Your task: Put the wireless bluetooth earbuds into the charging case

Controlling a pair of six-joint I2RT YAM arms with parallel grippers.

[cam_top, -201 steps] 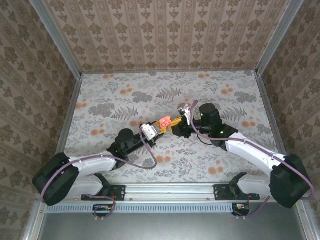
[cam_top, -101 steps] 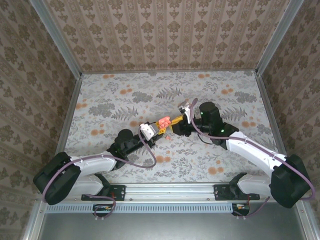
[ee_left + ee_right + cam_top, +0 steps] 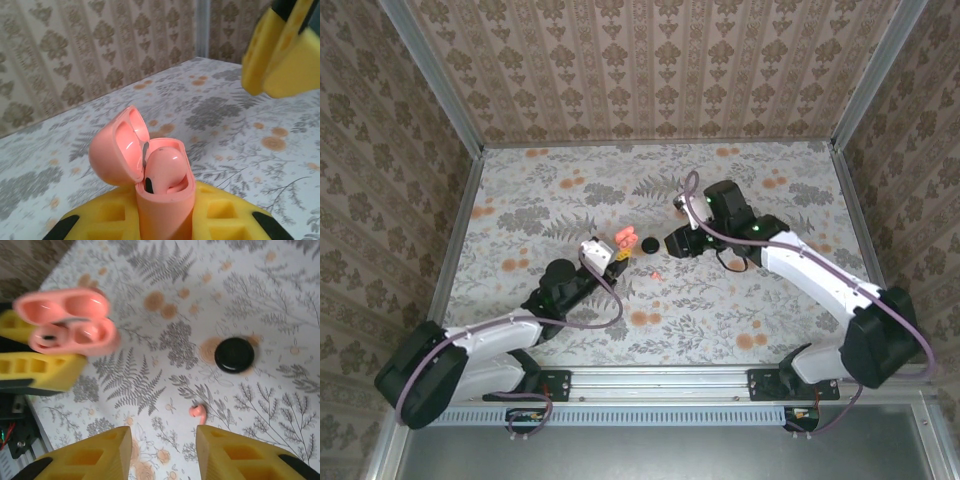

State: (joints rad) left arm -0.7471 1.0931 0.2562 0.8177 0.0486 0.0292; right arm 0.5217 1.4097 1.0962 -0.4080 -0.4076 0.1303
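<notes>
We see our left gripper (image 3: pixel 615 254) clamped on the open case (image 3: pixel 165 200) left of the black disc (image 3: pixel 234 354), one earbud (image 3: pixel 162 167) seated inside, second earbud (image 3: pixel 198 411) lying near the disc, right gripper (image 3: pixel 162 440) jaws parted, empty

A flat black disc (image 3: pixel 648 244) lies on the flower-printed table cover (image 3: pixel 550 205) (right on one of its orange blooms), between the left jaws and the right jaws, just ahead of the right pair. Patterned wallpaper walls (image 3: pixel 640 60) stand well beyond both pairs, with metal posts (image 3: pixel 432 72) at the corners.
</notes>
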